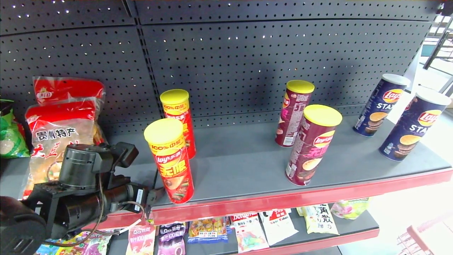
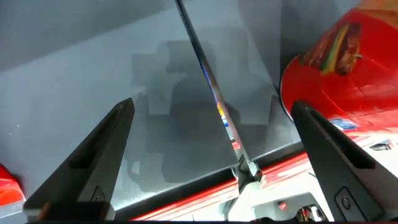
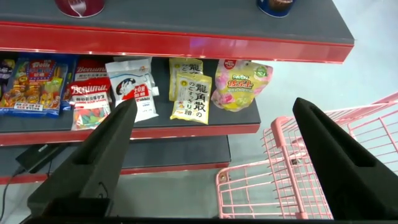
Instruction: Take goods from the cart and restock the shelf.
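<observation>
On the grey shelf [image 1: 247, 159] stand two red chip cans with yellow lids, one at the front edge [image 1: 171, 161] and one behind it [image 1: 178, 117]. My left gripper [image 1: 151, 201] is open just left of the front can, at the shelf's red lip. In the left wrist view the gripper [image 2: 212, 106] holds nothing, and the red can [image 2: 336, 56] sits beside one finger [image 2: 323, 149]. My right gripper [image 3: 214, 102] is open and empty, above the pink wire cart [image 3: 323, 162], which the head view has at the lower right [image 1: 417, 237].
Two maroon cans [image 1: 313, 143] stand mid-shelf and two blue cans [image 1: 412, 124] at the right. Red snack bags [image 1: 56, 127] lean at the left. The lower shelf [image 3: 186, 127] holds several small packets. A perforated back panel [image 1: 247, 63] closes the shelf.
</observation>
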Tool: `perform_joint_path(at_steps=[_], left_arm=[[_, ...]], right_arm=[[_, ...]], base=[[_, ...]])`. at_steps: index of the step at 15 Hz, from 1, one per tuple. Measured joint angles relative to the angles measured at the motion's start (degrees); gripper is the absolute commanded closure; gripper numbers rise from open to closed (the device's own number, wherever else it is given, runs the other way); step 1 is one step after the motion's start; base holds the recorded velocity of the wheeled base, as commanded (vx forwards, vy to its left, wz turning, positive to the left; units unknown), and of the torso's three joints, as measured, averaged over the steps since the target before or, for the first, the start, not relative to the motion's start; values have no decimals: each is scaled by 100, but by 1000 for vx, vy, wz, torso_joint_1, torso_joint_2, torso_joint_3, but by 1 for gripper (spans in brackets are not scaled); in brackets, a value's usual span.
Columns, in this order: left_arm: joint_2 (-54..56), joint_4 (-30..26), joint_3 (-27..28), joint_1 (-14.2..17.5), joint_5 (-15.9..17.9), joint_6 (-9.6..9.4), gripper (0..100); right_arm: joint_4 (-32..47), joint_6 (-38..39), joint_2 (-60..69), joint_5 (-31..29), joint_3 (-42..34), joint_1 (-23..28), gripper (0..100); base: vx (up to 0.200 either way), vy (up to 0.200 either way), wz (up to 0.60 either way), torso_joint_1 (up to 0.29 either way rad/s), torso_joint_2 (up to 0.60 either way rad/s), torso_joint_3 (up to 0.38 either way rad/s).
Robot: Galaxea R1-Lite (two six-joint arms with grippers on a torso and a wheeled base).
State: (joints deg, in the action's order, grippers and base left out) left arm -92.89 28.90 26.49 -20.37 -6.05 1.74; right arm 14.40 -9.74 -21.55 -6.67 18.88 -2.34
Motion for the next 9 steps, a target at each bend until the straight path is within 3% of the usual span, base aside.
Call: perform_joint_path(at_steps=[5,9], left_arm=[[321,-20,-222,6,-65,2,0],[1569,-288,-621,9,-55,-62,0]], right_arm=[[-4,4,0,62,-32,-30,0],[-1,11,293,400,-194,-40,0]], base=[[0,0,0,0,0,0],[0,0,0,0,0,0]])
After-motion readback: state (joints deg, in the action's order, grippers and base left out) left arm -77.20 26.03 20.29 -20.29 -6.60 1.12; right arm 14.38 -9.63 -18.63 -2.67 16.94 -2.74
